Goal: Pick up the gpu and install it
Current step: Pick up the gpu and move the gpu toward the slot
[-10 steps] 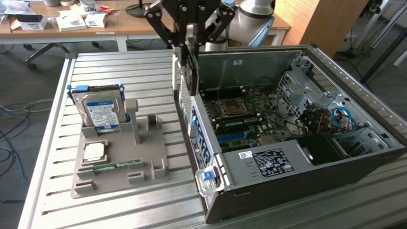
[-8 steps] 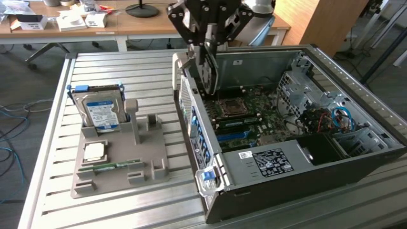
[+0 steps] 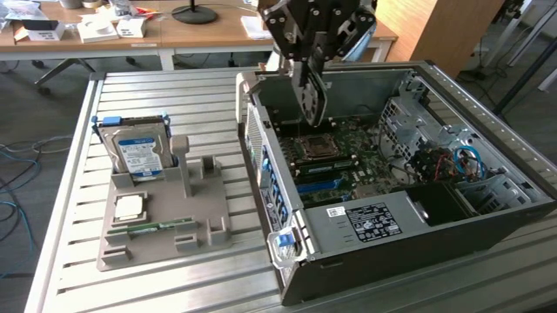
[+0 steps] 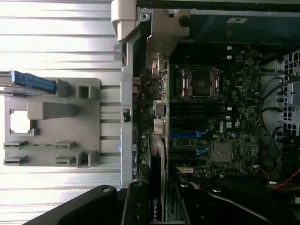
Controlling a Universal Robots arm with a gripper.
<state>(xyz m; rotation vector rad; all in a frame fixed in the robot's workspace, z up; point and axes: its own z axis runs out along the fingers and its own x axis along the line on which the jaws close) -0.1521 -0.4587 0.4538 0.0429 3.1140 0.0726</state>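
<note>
The gpu (image 3: 311, 98), judged a thin, stiff, light yet fragile card best taken by its upper edge, is held upright, clamped in the gripper (image 3: 314, 57), over the motherboard (image 3: 357, 140) near the rear edge of the open computer case (image 3: 392, 274).

A robotics lab or office workshop: a slotted aluminium table (image 3: 156, 91) carries an open computer case (image 3: 392, 274) and a grey parts holder (image 3: 209, 195). Behind stand wooden desks (image 3: 200, 39) with boxes (image 3: 96, 29), and cables (image 3: 17, 153) trail across the floor.

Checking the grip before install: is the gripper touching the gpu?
Touching. The exterior view shows the gripper clamped on the gpu, which hangs straight down from it.
</note>
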